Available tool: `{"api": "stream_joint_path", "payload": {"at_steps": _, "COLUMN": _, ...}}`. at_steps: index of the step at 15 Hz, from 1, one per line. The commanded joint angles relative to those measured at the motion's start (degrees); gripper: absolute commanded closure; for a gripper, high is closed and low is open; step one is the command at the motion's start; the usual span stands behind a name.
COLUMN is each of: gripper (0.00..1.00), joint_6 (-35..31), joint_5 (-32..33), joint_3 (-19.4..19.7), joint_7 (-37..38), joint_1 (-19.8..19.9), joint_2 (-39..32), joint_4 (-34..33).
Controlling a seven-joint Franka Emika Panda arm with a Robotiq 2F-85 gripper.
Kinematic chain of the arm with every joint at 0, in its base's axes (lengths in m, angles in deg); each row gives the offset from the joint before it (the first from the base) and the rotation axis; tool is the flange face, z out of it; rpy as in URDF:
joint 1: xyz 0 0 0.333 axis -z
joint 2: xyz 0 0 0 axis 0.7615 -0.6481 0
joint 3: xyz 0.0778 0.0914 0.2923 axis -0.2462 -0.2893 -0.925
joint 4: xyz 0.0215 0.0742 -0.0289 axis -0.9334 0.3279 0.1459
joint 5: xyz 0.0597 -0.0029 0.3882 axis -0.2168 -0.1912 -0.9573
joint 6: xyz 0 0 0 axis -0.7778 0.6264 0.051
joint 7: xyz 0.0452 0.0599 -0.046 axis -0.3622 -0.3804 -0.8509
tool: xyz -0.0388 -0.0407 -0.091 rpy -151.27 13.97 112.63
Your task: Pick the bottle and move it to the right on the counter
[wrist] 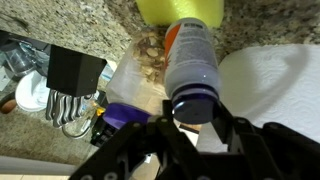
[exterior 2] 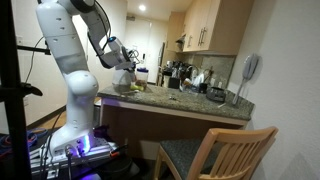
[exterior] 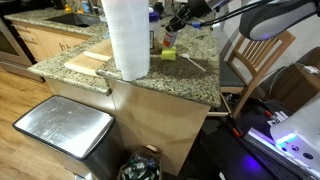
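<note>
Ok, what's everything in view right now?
bottle: one, white with orange-red band and dark cap, between the pincer's fingers
round object: one, yellow-green, just beyond the bottle
paper towel roll: one, white, upright on the counter
cutting boards: two, pale wood, beside the roll
counter: one, speckled granite
trash can: one, steel lid, on the floor below the counter
chair: one, wooden, at the counter
arm: one, white
pincer: one, dark, astride the bottle's cap, grip unclear
</note>
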Motion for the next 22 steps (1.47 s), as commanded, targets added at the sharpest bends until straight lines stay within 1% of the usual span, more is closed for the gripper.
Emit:
{"api": "stream_joint_path", "payload": {"at_steps": 1, "gripper": 0.88, "joint_6": -7.89, "joint_5": -2.65, "joint_3": -4.42, "joint_7": 6.05, "joint_1": 5.0, "joint_2": 1.02, "joint_4": 0.65}}
{"api": "stream_joint_path", "payload": {"at_steps": 3, "gripper": 0.88, "joint_6": -14.95, "joint_5": -5.38, "joint_3": -8.36, "joint_7": 7.68, "joint_1": 9.51, "joint_2": 1.73, "joint_4": 0.93}}
{"api": "stream_joint_path", "payload": {"at_steps": 4, "gripper": 0.88, "joint_6": -18.46, "joint_5": -8.09, "joint_3": -11.17, "joint_7": 7.6, "joint_1": 12.5, "joint_2": 2.4, "joint_4": 1.13}}
{"api": "stream_joint_path", "payload": {"at_steps": 5, "gripper": 0.88, "joint_6": -13.21, "joint_5": -12.19, "joint_3": -8.16, "joint_7": 7.22, "joint_1": 6.8, "joint_2": 3.23, "joint_4": -3.09}}
{"api": "stream_joint_path", "payload": {"at_steps": 6, "gripper": 0.88, "joint_6": -14.47, "joint_5": -16.9, "joint_3": -13.13, "joint_7": 6.98, "joint_1": 12.4, "joint_2": 5.94, "joint_4": -1.78}}
{"api": "stream_joint_path", "payload": {"at_steps": 7, "gripper": 0.88, "joint_6": -14.18, "joint_5": -20.65, "joint_3": -15.88, "joint_7": 7.28, "joint_1": 14.98, "joint_2": 7.9, "joint_4": -1.98}}
{"api": "stream_joint_path", "payload": {"at_steps": 9, "gripper": 0.88, "joint_6": -13.91, "joint_5": -27.3, "joint_3": -22.77, "joint_7": 7.7, "joint_1": 22.0, "joint_2": 13.49, "joint_4": -1.66}}
{"api": "stream_joint_path", "payload": {"at_steps": 10, "gripper": 0.88, "joint_6": -8.42, "joint_5": -26.74, "joint_3": -10.01, "joint_7": 9.24, "joint_1": 10.23, "joint_2": 19.05, "joint_4": -0.9}}
{"api": "stream_joint_path", "payload": {"at_steps": 11, "gripper": 0.88, "joint_6": -7.27, "joint_5": -28.45, "joint_3": -10.37, "joint_7": 9.26, "joint_1": 11.26, "joint_2": 21.74, "joint_4": -0.7}}
{"api": "stream_joint_path", "payload": {"at_steps": 12, "gripper": 0.88, "joint_6": -5.56, "joint_5": -35.33, "joint_3": -8.77, "joint_7": 4.04, "joint_1": 9.21, "joint_2": 24.04, "joint_4": -0.84}}
{"api": "stream_joint_path", "payload": {"at_steps": 13, "gripper": 0.88, "joint_6": -3.72, "joint_5": -37.09, "joint_3": -6.78, "joint_7": 4.56, "joint_1": 8.72, "joint_2": 27.55, "joint_4": -0.82}}
{"api": "stream_joint_path", "payload": {"at_steps": 15, "gripper": 0.88, "joint_6": 2.42, "joint_5": -40.3, "joint_3": -3.08, "joint_7": 4.41, "joint_1": 8.94, "joint_2": 35.22, "joint_4": -2.34}}
{"api": "stream_joint_path", "payload": {"at_steps": 17, "gripper": 0.88, "joint_6": 8.81, "joint_5": -40.28, "joint_3": 0.39, "joint_7": 4.92, "joint_1": 10.84, "joint_2": 42.4, "joint_4": -4.22}}
{"api": "stream_joint_path", "payload": {"at_steps": 18, "gripper": 0.63, "joint_6": 3.72, "joint_5": -39.28, "joint_3": -1.4, "joint_7": 4.7, "joint_1": 8.93, "joint_2": 35.83, "joint_4": -3.46}}
{"api": "stream_joint_path", "payload": {"at_steps": 20, "gripper": 0.63, "joint_6": 8.01, "joint_5": -38.87, "joint_3": 1.12, "joint_7": 5.25, "joint_1": 9.16, "joint_2": 41.57, "joint_4": -4.02}}
{"api": "stream_joint_path", "payload": {"at_steps": 21, "gripper": 0.88, "joint_6": 8.77, "joint_5": -38.85, "joint_3": 1.26, "joint_7": 5.46, "joint_1": 9.21, "joint_2": 42.81, "joint_4": -4.0}}
{"api": "stream_joint_path", "payload": {"at_steps": 22, "gripper": 0.88, "joint_6": 9.62, "joint_5": -38.92, "joint_3": 1.22, "joint_7": 5.76, "joint_1": 10.14, "joint_2": 41.33, "joint_4": -3.84}}
